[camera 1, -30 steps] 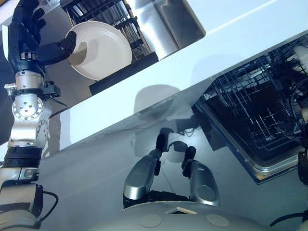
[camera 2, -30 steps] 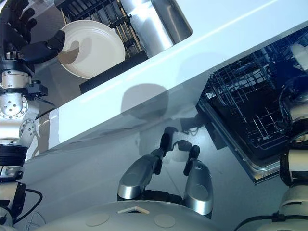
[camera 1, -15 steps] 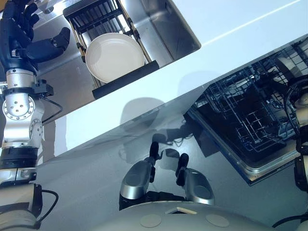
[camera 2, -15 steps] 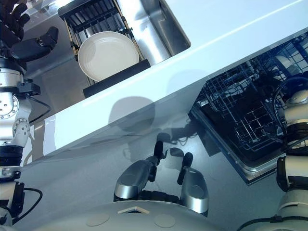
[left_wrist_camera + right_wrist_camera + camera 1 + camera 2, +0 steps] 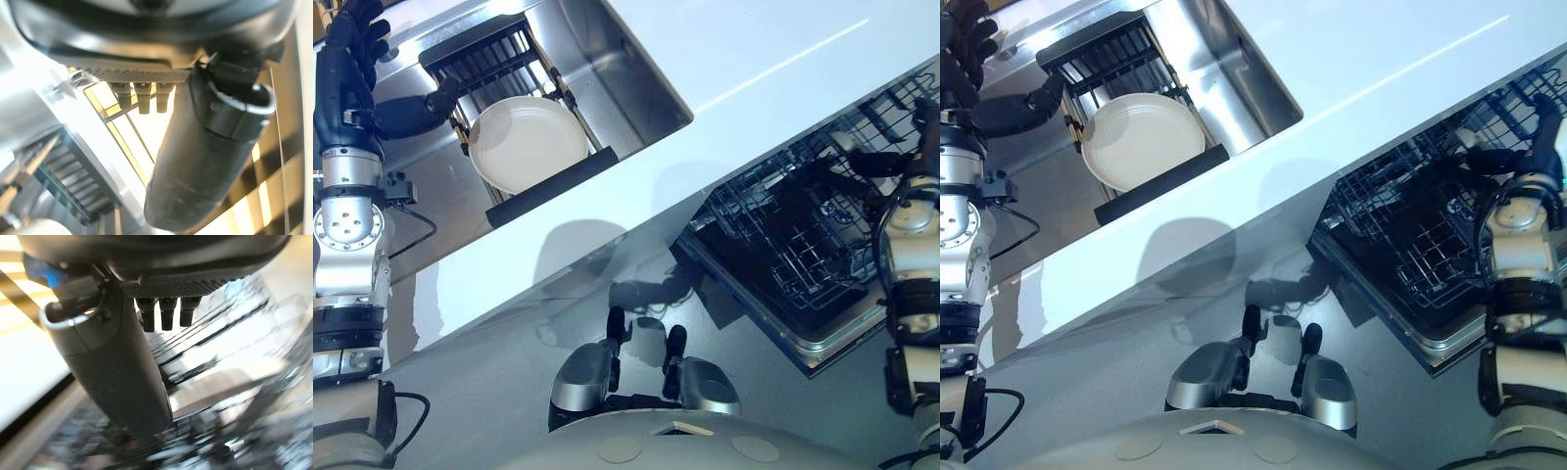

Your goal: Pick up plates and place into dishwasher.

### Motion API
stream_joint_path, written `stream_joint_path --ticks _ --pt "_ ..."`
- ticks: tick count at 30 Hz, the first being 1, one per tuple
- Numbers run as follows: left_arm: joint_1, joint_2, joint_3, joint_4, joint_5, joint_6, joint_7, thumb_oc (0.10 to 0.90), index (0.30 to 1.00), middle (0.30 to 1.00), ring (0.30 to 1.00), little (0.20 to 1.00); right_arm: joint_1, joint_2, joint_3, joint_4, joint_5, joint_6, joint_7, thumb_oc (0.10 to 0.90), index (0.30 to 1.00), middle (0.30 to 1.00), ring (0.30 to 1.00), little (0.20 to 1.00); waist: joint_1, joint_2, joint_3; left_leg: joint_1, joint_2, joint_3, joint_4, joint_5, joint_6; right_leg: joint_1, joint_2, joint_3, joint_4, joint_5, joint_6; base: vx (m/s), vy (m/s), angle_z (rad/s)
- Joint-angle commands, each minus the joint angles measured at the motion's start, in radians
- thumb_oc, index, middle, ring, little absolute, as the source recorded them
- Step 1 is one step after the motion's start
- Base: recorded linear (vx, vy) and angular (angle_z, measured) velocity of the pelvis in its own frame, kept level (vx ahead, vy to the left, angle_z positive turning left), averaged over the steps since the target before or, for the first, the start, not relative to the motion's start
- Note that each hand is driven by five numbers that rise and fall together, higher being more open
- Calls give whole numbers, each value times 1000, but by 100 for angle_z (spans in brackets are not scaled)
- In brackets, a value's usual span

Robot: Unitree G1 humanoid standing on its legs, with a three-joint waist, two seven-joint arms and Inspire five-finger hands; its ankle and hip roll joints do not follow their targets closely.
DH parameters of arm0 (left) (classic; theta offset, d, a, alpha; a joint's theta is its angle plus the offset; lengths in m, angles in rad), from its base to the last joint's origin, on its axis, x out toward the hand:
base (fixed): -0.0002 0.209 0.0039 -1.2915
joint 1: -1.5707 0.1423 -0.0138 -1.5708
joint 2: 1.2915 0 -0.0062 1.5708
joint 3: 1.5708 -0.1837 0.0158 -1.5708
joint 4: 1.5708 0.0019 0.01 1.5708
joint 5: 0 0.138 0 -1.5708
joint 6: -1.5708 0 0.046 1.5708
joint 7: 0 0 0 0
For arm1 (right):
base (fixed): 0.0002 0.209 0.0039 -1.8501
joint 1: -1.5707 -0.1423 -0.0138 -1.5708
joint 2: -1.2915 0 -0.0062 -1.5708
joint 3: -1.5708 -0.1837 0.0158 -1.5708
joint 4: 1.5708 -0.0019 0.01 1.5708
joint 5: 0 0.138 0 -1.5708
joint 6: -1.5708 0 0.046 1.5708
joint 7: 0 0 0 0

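Observation:
A white plate (image 5: 527, 142) leans in a black dish rack (image 5: 548, 182) set over the steel sink (image 5: 607, 59). My left hand (image 5: 347, 88) is raised left of the rack. It is open, with straight fingers, and its thumb (image 5: 411, 113) points at the rack, a short way from the plate's rim. The left wrist view shows that thumb (image 5: 205, 161) with the rack off at the lower left. My right hand (image 5: 1542, 147) hangs open over the pulled-out dishwasher rack (image 5: 793, 235), holding nothing. Dark wire grid shows past its thumb (image 5: 122, 377).
A white countertop (image 5: 754, 88) runs between the sink and the dishwasher. The open dishwasher's front rim (image 5: 822, 343) juts toward me at the right. Pale dishes sit at the far end of the wire rack.
The camera has shifted. My left thumb, at the plate's rim a second ago, has drawn back from it. My right arm has risen over the dishwasher rack.

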Motion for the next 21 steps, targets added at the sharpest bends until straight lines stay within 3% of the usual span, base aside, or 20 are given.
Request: stream_joint_path --ticks 1,3,7,15,21 --pt "81 124 80 7 225 -14 30 800 900 900 900 900 119 -11 -32 -191 127 -243 101 800 900 900 900 900 -24 24 -250 0 -13 42 60 -168 -10 -55 10 -6 116 -122 42 -7 103 -10" --pt "103 145 79 13 271 -9 13 800 900 900 900 900 158 29 -30 -243 150 -289 170 800 900 900 900 900 -36 28 -254 4 -14 54 59 -173 -4 -57 10 2 113 -119 47 -9 95 -16" --pt "96 168 54 29 286 16 -12 800 900 900 900 900 187 73 -1 -275 184 -309 267 800 900 900 900 900 -54 34 -261 6 -16 73 61 -178 2 -65 8 14 116 -114 55 -3 91 -16" --pt "11 198 -30 119 232 156 -137 800 900 900 900 900 240 107 89 -279 118 -274 345 800 900 900 900 900 -94 38 -258 0 -26 123 86 -193 19 -96 -7 46 124 -88 83 19 112 -17" --pt "-43 207 -48 190 138 197 -166 800 900 900 900 900 257 105 107 -255 115 -237 368 800 900 900 900 900 -119 41 -236 -14 -40 148 104 -206 34 -140 -20 82 147 -63 105 27 154 -27"
